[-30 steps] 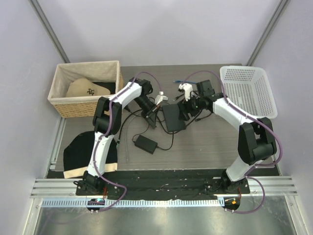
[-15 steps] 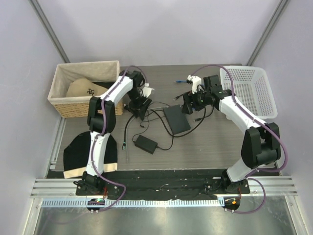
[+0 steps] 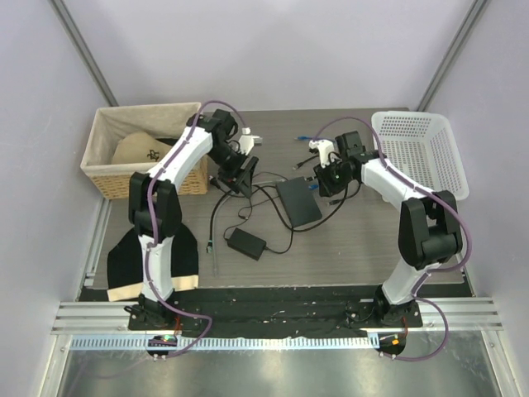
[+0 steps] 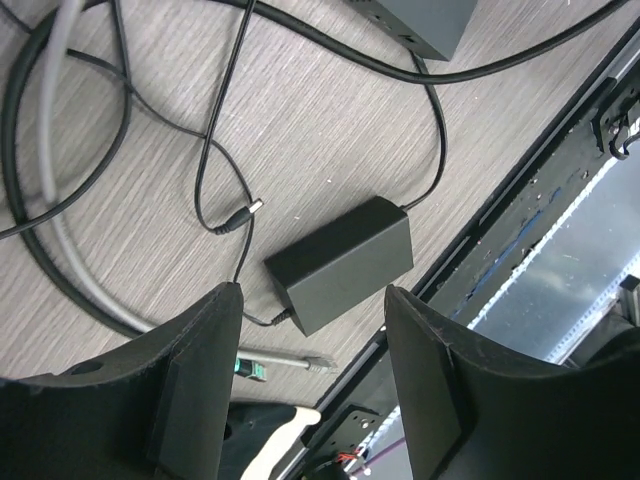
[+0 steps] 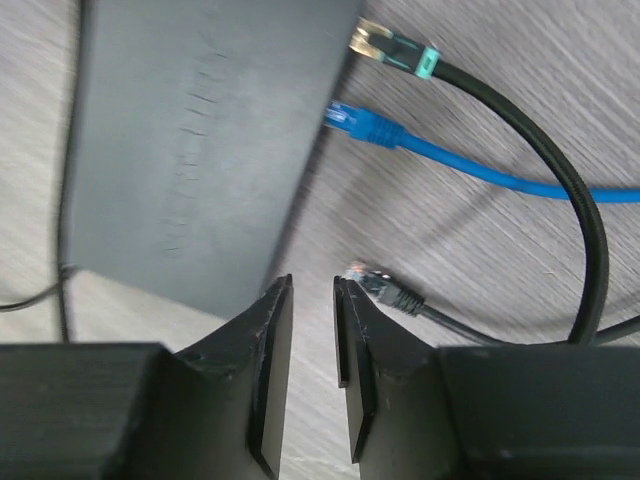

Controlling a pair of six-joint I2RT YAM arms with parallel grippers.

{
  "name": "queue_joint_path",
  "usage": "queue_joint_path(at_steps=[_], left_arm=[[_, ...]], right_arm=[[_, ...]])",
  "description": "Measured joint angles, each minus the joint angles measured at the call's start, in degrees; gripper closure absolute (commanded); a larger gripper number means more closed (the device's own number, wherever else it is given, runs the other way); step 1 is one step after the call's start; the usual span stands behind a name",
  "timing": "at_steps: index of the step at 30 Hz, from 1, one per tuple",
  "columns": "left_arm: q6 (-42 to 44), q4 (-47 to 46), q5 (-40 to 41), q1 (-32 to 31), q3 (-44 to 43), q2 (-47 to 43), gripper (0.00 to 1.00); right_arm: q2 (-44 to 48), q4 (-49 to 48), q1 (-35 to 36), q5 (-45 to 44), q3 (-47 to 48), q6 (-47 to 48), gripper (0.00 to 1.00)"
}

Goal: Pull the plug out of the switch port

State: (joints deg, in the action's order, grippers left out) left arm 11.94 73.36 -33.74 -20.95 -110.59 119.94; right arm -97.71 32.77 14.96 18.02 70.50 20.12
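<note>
The switch [image 3: 298,202], a flat black box, lies mid-table among cords; its top fills the upper left of the right wrist view [image 5: 200,140]. The blue plug [image 5: 355,122] sits with its tip at the switch's edge, and I cannot tell if it is seated in the port. A black cable's teal-booted plug [image 5: 396,51] meets the same edge. My right gripper [image 5: 312,282] [image 3: 324,179] hovers beside that edge, jaws a narrow gap apart with nothing between. My left gripper [image 4: 312,295] [image 3: 240,174] stands wide open and empty above the cords behind the adapter brick [image 4: 340,262].
A loose black plug [image 5: 382,287] lies by my right fingertip. Tangled black cords [image 3: 248,198] spread between the arms. A wicker basket [image 3: 145,149] stands back left, a white plastic basket [image 3: 417,153] back right, and a dark cloth [image 3: 153,256] front left.
My left gripper has opened and drawn back to the left, away from the switch. My right gripper's jaws have narrowed to a small gap near the switch's edge.
</note>
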Motion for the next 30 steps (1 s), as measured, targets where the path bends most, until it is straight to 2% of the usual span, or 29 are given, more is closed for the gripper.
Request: queue_joint_path(at_steps=[9, 14, 21, 23, 27, 30], left_arm=[[1.0, 0.1, -0.1, 1.3, -3.1, -1.4, 0.37], [1.6, 0.1, -0.4, 1.4, -3.7, -1.4, 0.36], [0.4, -1.6, -2.5, 1.4, -3.3, -1.2, 0.36], [0.3, -1.7, -2.6, 1.4, -3.3, -0.9, 0.36], [-0.1, -2.1, -2.7, 1.4, -2.7, 0.4, 0.36], [-1.4, -2.4, -2.7, 1.4, -2.5, 1.9, 0.36]], right_arm=[[-6.7, -3.1, 2.3, -5.9, -2.6, 2.2, 0.74], [-6.6, -2.5, 7.6, -6.4, -4.0, 4.2, 0.73], [-3.8, -1.0, 18.6, -2.8, -4.5, 5.5, 0.72], [-3.1, -0.8, 20.7, -2.4, -4.5, 5.6, 0.67], [-1.6, 2.2, 20.0, -2.8, -2.6, 6.2, 0.48], [-0.1, 4.1, 17.3, -0.9, 1.8, 5.4, 0.43]])
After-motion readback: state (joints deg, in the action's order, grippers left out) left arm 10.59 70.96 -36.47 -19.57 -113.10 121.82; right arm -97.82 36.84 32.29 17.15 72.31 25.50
